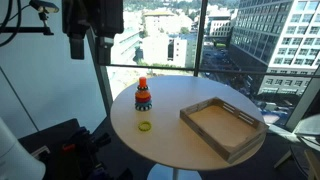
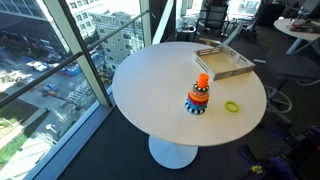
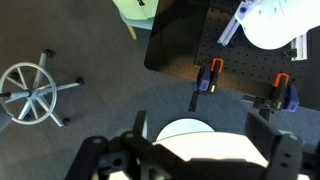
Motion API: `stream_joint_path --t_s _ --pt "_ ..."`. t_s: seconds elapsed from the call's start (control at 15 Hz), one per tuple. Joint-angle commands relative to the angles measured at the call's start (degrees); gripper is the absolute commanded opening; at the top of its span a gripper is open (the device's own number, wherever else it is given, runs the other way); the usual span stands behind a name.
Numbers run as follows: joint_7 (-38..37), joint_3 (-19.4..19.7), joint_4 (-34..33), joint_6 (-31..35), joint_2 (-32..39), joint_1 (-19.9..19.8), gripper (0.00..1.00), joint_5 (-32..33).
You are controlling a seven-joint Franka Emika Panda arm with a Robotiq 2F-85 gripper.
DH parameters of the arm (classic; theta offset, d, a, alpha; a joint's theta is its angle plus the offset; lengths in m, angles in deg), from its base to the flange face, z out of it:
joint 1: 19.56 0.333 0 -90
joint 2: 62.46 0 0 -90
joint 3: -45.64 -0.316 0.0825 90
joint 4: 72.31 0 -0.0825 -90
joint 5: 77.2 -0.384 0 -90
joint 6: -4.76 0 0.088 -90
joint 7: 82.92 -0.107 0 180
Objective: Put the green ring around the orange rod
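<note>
The green ring (image 1: 145, 126) lies flat on the round white table (image 1: 170, 145), in front of a stacking toy (image 1: 143, 97) whose orange rod (image 1: 142, 82) sticks up above several coloured rings. Both also show in an exterior view: ring (image 2: 232, 105), rod (image 2: 203, 80). My gripper (image 1: 77, 45) hangs high above the table's near left edge, well away from ring and rod. In the wrist view the gripper (image 3: 200, 135) is open and empty; neither ring nor rod shows there.
A wooden tray (image 1: 222, 125) sits on the table beside the toy, also in an exterior view (image 2: 223, 62). Tall windows stand behind the table. The wrist view shows dark floor, a chair base (image 3: 35, 92) and orange clamps (image 3: 212, 72).
</note>
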Motion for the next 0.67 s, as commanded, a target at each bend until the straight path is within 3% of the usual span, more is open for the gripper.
stream_joint_path --t_s 0.0,0.6 --pt "-0.5 0.8 -0.2 -0.3 -0.1 1.1 1.0 0.4" --pt "-1.8 0.0 0.8 1.5 2.6 3.0 1.0 -0.7"
